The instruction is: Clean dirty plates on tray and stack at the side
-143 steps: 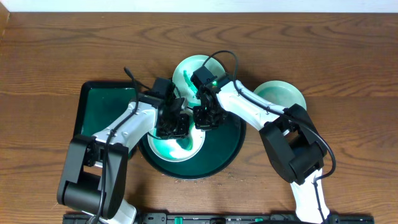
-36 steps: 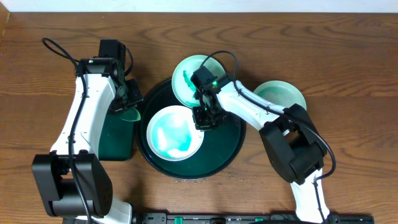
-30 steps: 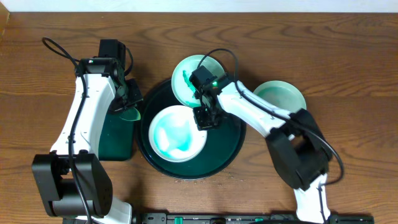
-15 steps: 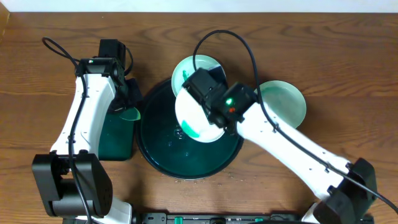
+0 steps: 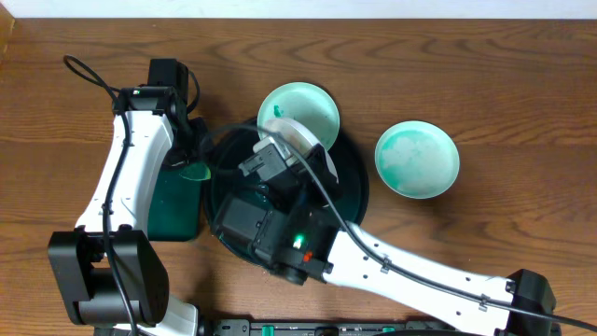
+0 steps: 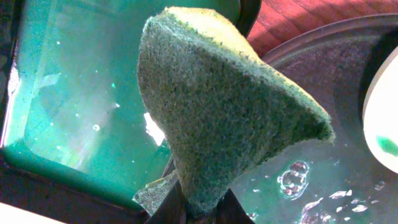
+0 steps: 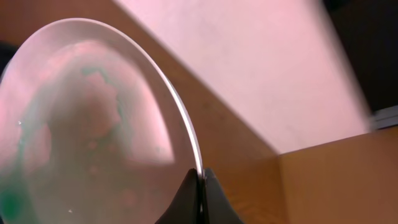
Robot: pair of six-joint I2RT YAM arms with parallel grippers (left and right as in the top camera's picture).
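My right gripper (image 5: 295, 157) is shut on the rim of a white plate (image 5: 312, 146) and holds it tilted high above the round black tray (image 5: 353, 207). In the right wrist view the plate (image 7: 93, 130) stands nearly on edge, with faint green smears, pinched between my fingertips (image 7: 200, 185). A pale-teal plate (image 5: 300, 106) leans on the tray's far rim. Another plate (image 5: 417, 159) lies on the table to the right. My left gripper (image 5: 189, 155) is shut on a green sponge (image 6: 217, 112) over the gap between the two trays.
A rectangular black tray with green inside (image 5: 145, 201) lies left of the round tray; it also shows in the left wrist view (image 6: 74, 93). Water drops lie on the round tray (image 6: 336, 162). My raised right arm (image 5: 392, 266) covers the tray's front.
My right gripper has lifted the plate off the round tray and raised it toward the camera, tilting it on edge. The left arm with the sponge has moved up and to the left.
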